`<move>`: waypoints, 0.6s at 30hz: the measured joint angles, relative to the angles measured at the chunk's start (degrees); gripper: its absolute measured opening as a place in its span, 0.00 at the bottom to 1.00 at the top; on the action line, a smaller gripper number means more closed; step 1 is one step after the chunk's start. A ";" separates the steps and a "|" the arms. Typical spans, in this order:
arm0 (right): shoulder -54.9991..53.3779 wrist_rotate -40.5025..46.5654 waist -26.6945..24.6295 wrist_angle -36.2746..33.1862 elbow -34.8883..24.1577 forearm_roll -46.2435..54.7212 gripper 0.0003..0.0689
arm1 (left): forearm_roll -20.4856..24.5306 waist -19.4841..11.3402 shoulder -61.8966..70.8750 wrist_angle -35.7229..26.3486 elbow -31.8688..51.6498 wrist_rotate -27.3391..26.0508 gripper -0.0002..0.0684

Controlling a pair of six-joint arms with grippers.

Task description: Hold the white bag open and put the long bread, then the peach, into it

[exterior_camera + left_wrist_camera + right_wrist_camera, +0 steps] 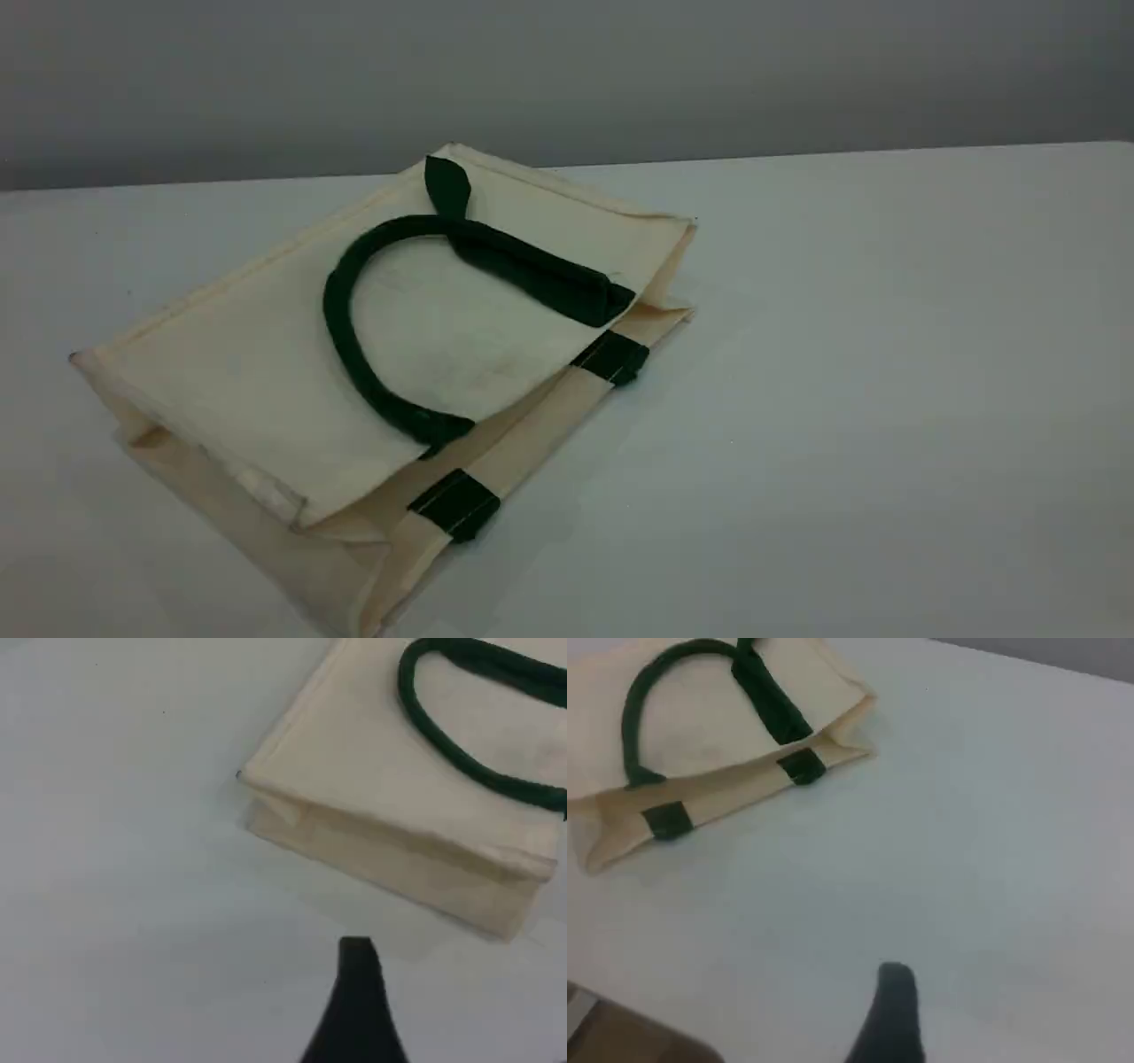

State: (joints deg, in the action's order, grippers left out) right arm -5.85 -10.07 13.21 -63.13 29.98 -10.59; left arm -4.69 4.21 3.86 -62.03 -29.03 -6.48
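Note:
The white bag [266, 372] lies flat on its side at the left-centre of the table. Its mouth faces the near right and is pressed almost flat. One dark green handle [341, 337] loops over its upper face, and two green strap patches [611, 356] sit on the lower lip. The left wrist view shows a bag corner [354, 762], with the left gripper's single dark fingertip [357, 961] above bare table short of it. In the right wrist view the bag mouth [726, 784] lies far from the right fingertip [893, 992]. Neither holds anything. The long bread and the peach are out of view.
The pale table [886, 399] ends at a far edge against a grey wall [567, 71]. In the right wrist view the table's edge and a brown floor patch [620, 1041] show at the bottom left.

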 joint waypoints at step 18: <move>5.54 0.00 -7.88 0.01 0.00 -1.12 0.86 | 0.00 -9.04 -0.04 0.07 0.00 -0.08 0.76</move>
State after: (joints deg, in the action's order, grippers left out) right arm -0.30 -10.07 5.34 -63.11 29.98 -11.71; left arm -4.69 -4.83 3.83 -61.96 -29.03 -6.56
